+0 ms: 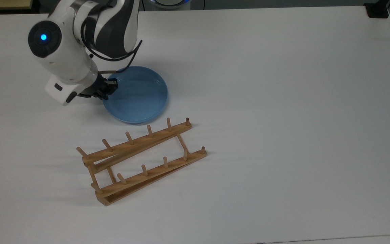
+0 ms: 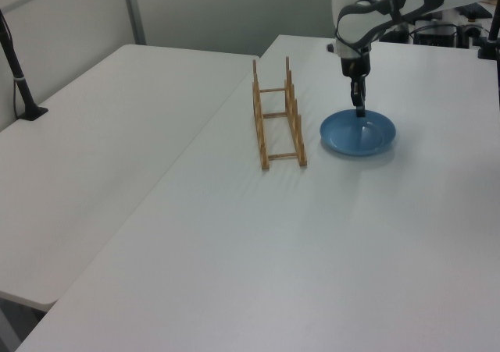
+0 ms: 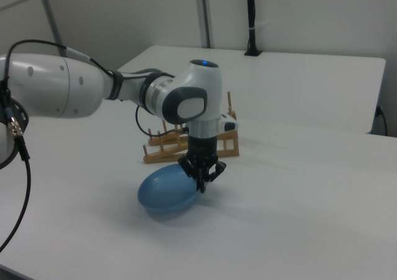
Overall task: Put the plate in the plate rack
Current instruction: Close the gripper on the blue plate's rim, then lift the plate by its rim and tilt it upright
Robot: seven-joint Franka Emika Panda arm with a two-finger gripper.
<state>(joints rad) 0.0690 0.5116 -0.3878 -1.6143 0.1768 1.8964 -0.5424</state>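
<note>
We judge the black two-finger gripper (image 1: pixel 108 88), pinching the round glossy light-blue plate (image 1: pixel 137 96) by its rim at the top view's left, to be mid-grasp; next, upending it between the pegs of the light-brown wooden plate rack (image 1: pixel 141 161).

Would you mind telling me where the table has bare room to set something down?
The table lies bare across the top view's right, beyond the plate rack. It is crowded where the gripper holds the plate, close above the rack.

In the top view, the plate (image 1: pixel 137 96) is found at twelve o'clock from the plate rack (image 1: pixel 141 159) — near, apart — with the gripper (image 1: pixel 108 88) at the plate's nine o'clock rim.
</note>
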